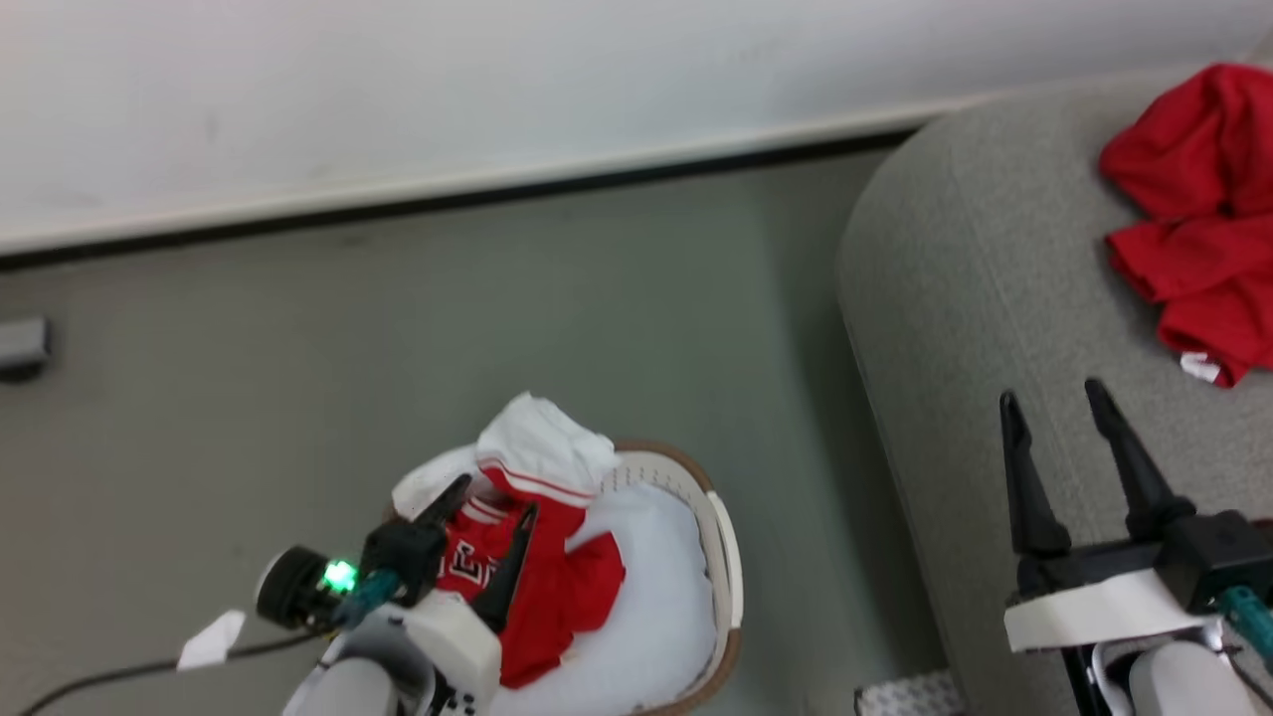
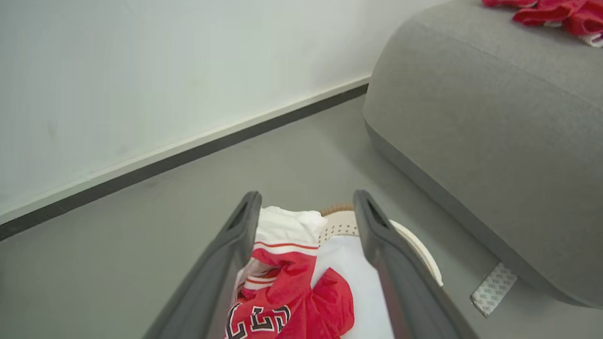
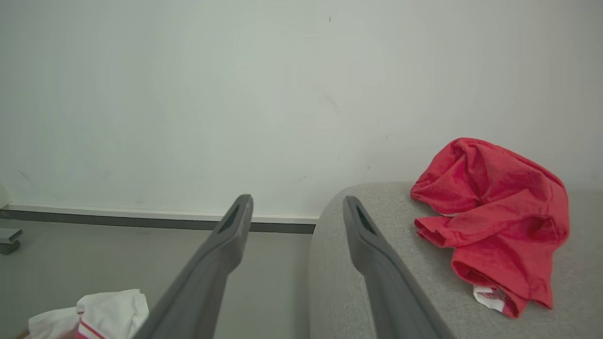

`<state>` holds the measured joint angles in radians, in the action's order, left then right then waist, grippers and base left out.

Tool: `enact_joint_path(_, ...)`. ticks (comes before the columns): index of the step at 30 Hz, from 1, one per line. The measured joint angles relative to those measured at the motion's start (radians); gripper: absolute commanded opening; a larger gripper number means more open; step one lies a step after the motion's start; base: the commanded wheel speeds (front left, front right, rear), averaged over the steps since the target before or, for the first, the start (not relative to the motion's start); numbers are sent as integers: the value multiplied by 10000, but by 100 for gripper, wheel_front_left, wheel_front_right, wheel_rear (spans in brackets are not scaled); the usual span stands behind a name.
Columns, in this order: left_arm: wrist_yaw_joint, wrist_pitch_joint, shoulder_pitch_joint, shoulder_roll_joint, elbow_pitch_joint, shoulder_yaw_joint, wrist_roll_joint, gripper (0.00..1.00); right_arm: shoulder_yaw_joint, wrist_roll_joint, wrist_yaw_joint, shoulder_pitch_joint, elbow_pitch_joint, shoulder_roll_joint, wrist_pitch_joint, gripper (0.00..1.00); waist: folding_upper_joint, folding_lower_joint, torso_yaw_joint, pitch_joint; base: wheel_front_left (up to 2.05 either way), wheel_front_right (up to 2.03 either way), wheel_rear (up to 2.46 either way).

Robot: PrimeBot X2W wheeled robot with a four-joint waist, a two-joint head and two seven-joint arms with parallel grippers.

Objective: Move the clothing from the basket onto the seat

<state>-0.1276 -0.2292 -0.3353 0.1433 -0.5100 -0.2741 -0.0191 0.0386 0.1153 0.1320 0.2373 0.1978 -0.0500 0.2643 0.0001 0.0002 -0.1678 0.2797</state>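
Pick step | I had left hand point(image 1: 499, 494) spread, empty, over jersey point(image 1: 557, 587) in basket point(image 1: 721, 557) | right hand point(image 1: 1052, 391) spread, empty, over seat point(image 1: 955, 298) | next, I reckoned: lower, clench jersey.

One red garment point(image 1: 1203, 209), one lettered jersey point(image 1: 557, 587), one striped garment point(image 1: 542, 447), one basket point(image 1: 721, 557), one seat point(image 1: 975, 298)

My left gripper point(image 1: 497, 495) is hiding lettering on the jersey point(image 1: 577, 587) from me. The right edge is cropping the red garment point(image 1: 1203, 199).
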Motion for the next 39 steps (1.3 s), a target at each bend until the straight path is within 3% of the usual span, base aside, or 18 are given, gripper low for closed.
enact_joint_path(15, 125, 872, -3292, 518, -3902, -986, 596, 100, 48, 435, 0, 1253, -882, 0, 0, 100, 0, 1, -568, 3176, 0, 0, 0)
enact_joint_path(35, 529, 683, -5949, 838, -6387, -1605, 1087, 100, -138, 642, 0, 1399, -1275, 0, -2, 100, -1, 0, -873, 5251, 0, 0, 0)
enact_joint_path(36, 474, 683, -5980, 817, -6508, -1638, 1087, 93, -136, 648, 0, 1398, -1277, 2, 0, 100, 0, 0, -900, 5279, 0, 0, 0)
enact_joint_path(38, 447, 688, -6070, 777, -6715, -1661, 1080, 6, -148, 700, 0, 1397, -1277, 0, 0, 100, -1, 0, -937, 5314, 0, 0, 0)
enact_joint_path(39, 428, 708, -6113, 744, -6824, -1676, 1070, 0, -157, 702, 0, 1394, -1271, 0, -2, 100, -1, 0, -945, 5314, 0, 0, 0)
